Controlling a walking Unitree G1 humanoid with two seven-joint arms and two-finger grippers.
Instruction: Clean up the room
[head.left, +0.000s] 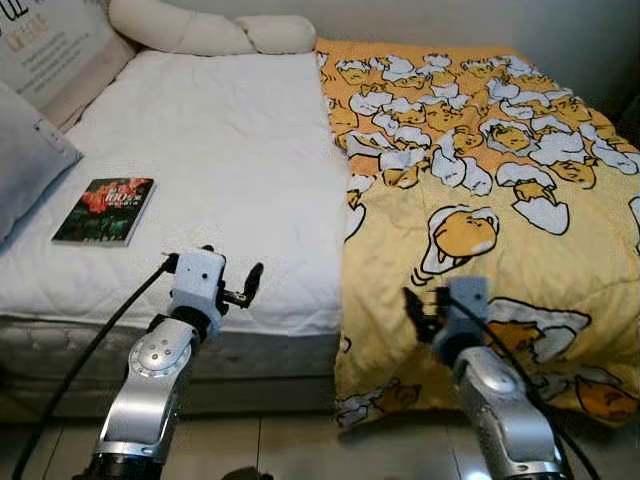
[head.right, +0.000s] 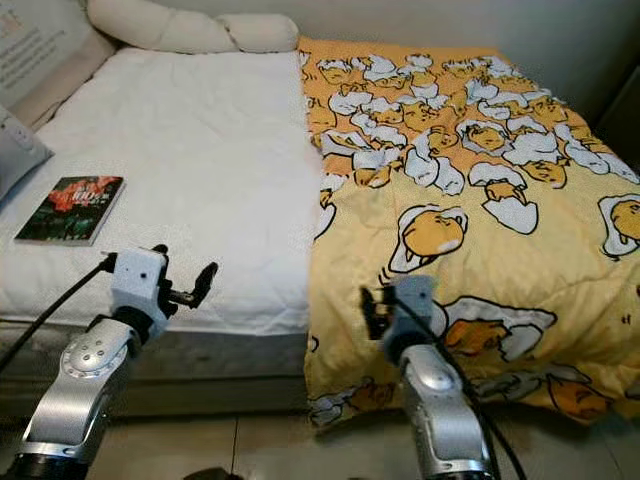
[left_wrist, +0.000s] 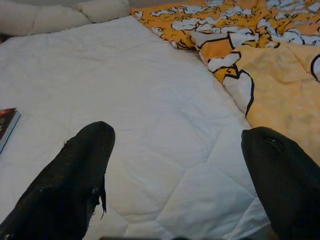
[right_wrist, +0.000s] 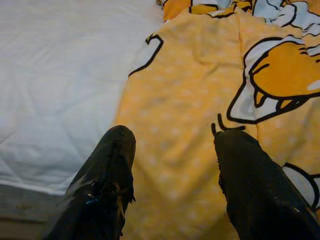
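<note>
Here, label by label:
Left gripper (left_wrist: 177, 165): two black fingers spread wide apart, nothing between them, held above the near edge of the white quilted mattress (head.left: 230, 150).
Right gripper (right_wrist: 175, 170): black fingers parted, holding nothing, poised over the near edge of the yellow cartoon-egg printed blanket (head.left: 480, 170), close to where it meets the white surface.
Blanket: covers the right half of the bed, drapes over the front edge toward the floor, and its left border is rumpled and folded back.
Book: a dark-covered paperback book with red artwork (head.left: 104, 210) lies flat on the mattress on the left, well apart from the left gripper.
Pillows: a long cream bolster pillow (head.left: 205, 30) lies along the head of the bed; a grey cushion (head.left: 25, 160) rests at the left edge near the book.
</note>
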